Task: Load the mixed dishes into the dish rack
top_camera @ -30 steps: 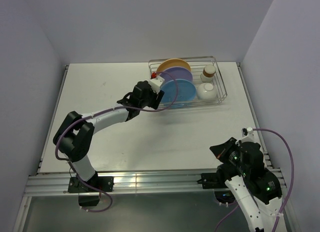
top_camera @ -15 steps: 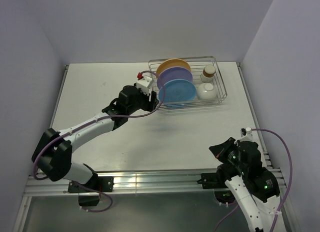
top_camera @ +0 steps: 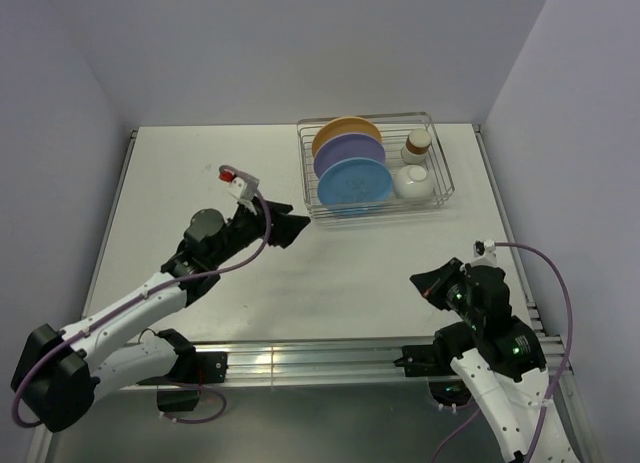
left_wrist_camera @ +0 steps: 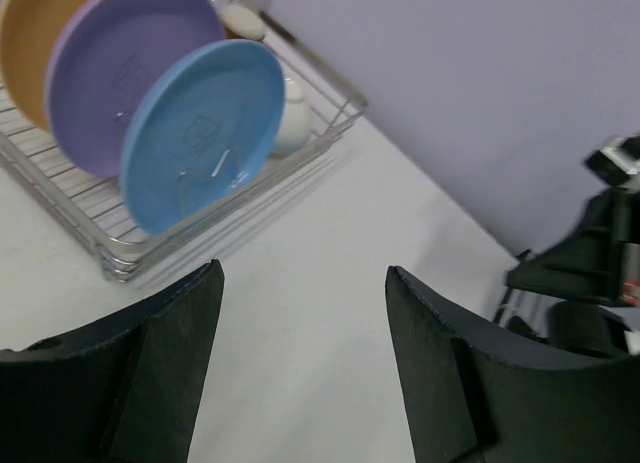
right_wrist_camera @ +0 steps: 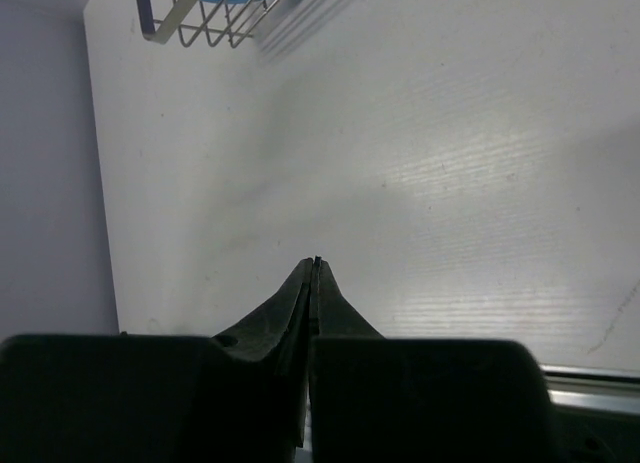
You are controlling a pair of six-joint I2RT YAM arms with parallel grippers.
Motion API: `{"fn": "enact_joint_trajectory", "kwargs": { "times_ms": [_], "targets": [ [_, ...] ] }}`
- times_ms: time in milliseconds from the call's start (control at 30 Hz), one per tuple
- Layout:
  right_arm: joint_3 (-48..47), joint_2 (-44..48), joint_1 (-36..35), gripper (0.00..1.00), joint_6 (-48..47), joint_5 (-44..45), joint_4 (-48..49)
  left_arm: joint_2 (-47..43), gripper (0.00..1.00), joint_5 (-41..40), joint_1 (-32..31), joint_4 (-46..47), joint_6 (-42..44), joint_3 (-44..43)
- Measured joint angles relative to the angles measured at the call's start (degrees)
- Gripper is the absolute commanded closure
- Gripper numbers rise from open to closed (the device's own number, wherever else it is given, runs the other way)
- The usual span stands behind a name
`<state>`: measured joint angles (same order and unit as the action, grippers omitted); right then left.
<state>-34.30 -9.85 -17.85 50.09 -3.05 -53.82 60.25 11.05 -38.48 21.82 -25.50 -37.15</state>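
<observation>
**Left arm drawn back from the loaded rack**

A second ago the left gripper [top_camera: 287, 226] was at the near left corner of the rack [top_camera: 372, 116], right by the blue plate [top_camera: 352, 183]. Now it has pulled away to the near left and is well apart from the rack, above the table [top_camera: 200, 163]. Its fingers [left_wrist_camera: 165, 353] are spread wide with nothing between them. The right gripper [top_camera: 424, 282] has shifted only a little. It is well to the near right of the rack, its jaws pressed together on nothing, as the right wrist view shows [right_wrist_camera: 316, 264].

All five dishes are in the rack, which sits at the far right of the table. The three plates stand on edge in its left part, leaning and overlapping. The orange plate [top_camera: 335, 135] is farthest back, then the purple plate [top_camera: 345, 151], and the blue plate is nearest the arms. The left wrist view shows their flat faces tilted toward the camera. In the right part the white bowl [top_camera: 414, 183] sits near the front, and the brown-rimmed cup [top_camera: 418, 143] is just behind it.

A purple cable [top_camera: 255, 253] loops along the left arm. Nothing lies between either gripper and the rack.
</observation>
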Motion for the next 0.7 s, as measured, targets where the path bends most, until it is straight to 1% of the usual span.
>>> {"fn": "enact_joint_trajectory", "kwargs": {
  "times_ms": [67,200,233,367,500,567,700],
  "targets": [
    [1.92,-0.11,0.07,1.00,0.13,-0.02,2.64,-3.37,0.27,2.08,0.22,4.46,-3.45,4.24],
    [6.10,0.42,0.09,1.00,0.50,-0.04,8.48,-7.39,0.25,6.25,0.37,14.78,-11.28,12.74],
    [7.15,0.79,0.11,1.00,0.66,-0.04,9.90,-7.96,0.24,7.43,0.44,18.99,-13.73,15.52],
    [10.12,2.29,0.11,1.00,1.18,-0.24,15.34,-9.05,0.23,10.58,0.63,30.67,-22.32,23.82],
    [11.93,4.50,0.09,1.00,1.31,-0.61,20.02,-9.81,0.21,12.15,0.68,42.34,-30.47,31.04],
    [12.76,6.80,0.11,1.00,1.22,-0.66,21.90,-9.99,0.20,12.61,0.68,45.27,-34.32,33.64],
    [14.47,9.46,0.11,0.93,0.66,-0.66,24.61,-11.28,0.19,12.70,0.70,47.82,-40.24,34.56]
  ]
}}
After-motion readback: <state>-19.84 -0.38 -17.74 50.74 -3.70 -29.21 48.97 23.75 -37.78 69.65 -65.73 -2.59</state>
